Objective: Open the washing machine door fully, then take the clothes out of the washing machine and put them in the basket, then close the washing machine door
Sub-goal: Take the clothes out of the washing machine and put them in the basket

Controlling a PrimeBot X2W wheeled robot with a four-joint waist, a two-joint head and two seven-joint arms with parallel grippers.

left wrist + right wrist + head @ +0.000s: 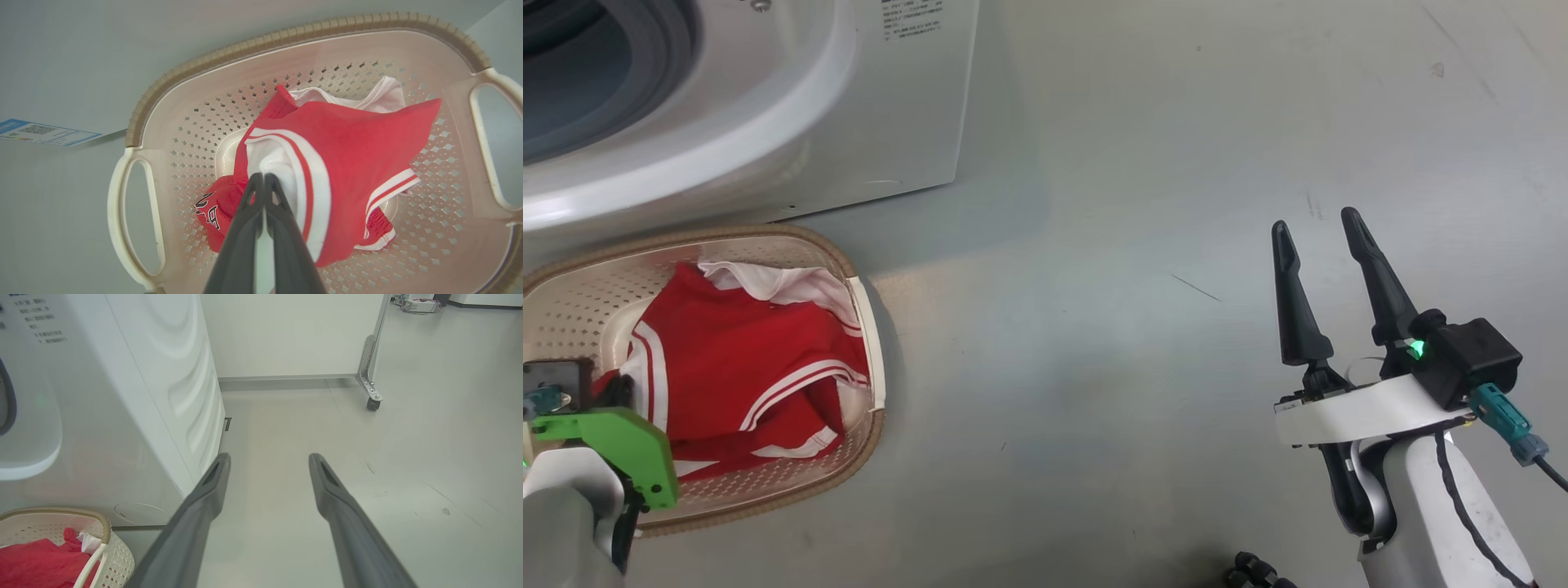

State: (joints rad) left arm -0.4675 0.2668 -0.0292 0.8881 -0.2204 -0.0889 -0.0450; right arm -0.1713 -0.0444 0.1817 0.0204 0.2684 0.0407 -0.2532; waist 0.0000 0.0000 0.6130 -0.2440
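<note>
Clothes (743,359), one red-and-white heap, lie in the one basket (864,343) below the one washing machine (890,122). Your right gripper (1315,222) holds its jaws wide and empty.

Left wrist view: your left gripper (263,176) has its jaws pinched shut on a white fold, so letting go remains.

Right wrist view: judging from here, closing the door is left to do.

Red clothes (743,359), white stripe trim. Cream perforated basket (768,233), brown woven-look rim. White washing machine (890,122), pale grey floor (1176,163).
</note>
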